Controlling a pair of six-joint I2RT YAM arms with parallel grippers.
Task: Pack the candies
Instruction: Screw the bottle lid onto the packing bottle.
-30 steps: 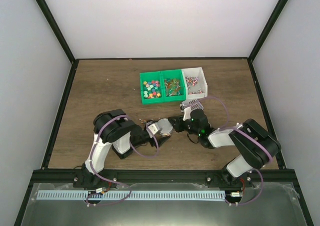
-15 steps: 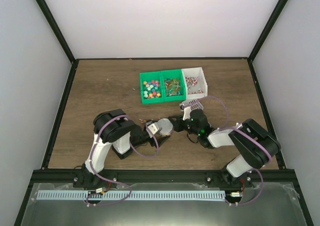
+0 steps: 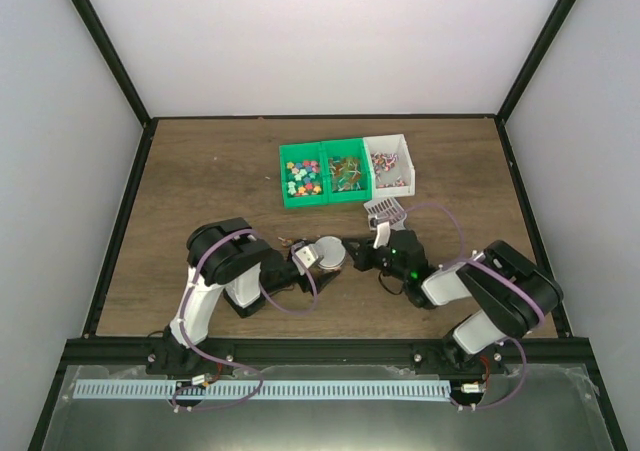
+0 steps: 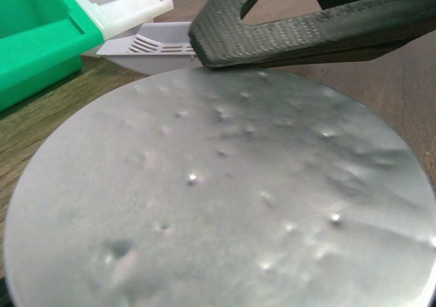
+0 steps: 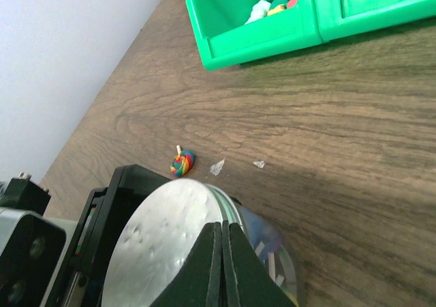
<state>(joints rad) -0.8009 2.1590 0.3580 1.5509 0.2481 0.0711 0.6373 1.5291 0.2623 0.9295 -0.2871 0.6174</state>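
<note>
Presently, the left gripper (image 3: 311,257) clasps a silver-lidded jar (image 3: 329,253) from the side. The right gripper (image 3: 353,256) has its fingers pressed together, tips at the jar's lid rim. The candies (image 3: 303,178) lie in the green and white bins (image 3: 306,203) beyond the jar, and one stray sweet (image 5: 182,162) lies near it. The grey scoop (image 3: 385,209) rests unheld, also beyond the jar. Opening appears in hand. The left should grip firmly while the right works the rim, keeping the jar level.

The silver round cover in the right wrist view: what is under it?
Under the silver cover, only the edge of a clear container shows. The cover hides whatever is inside the container.
</note>
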